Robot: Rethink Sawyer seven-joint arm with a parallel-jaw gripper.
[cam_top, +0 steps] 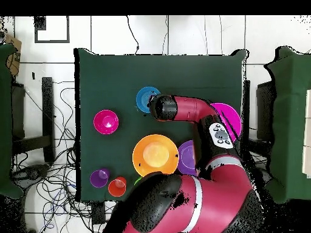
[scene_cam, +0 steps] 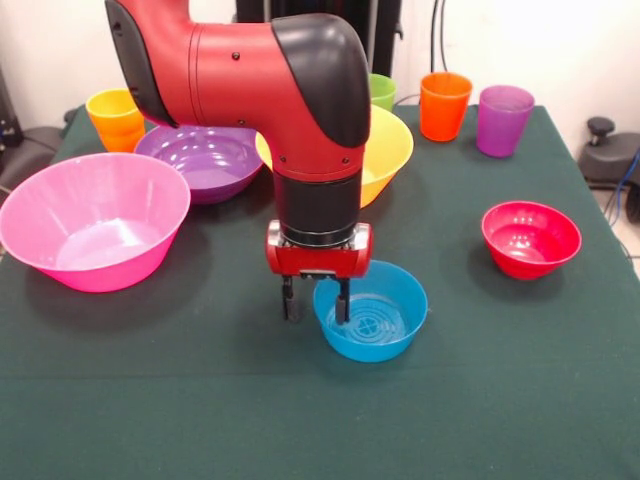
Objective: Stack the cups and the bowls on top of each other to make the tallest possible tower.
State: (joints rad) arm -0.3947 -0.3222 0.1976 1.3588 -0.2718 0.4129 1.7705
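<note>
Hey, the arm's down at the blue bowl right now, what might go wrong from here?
1. The gripper straddles only the blue bowl's left rim, one jaw inside and one outside. Such a thin, slanted wall may slip free when lifted.
2. Held by one edge, the bowl would probably hang tilted and could land crooked on whatever it is stacked on.
3. The arm hangs low over the table; swinging back, it might brush the yellow-orange bowl or purple bowl behind.
</note>
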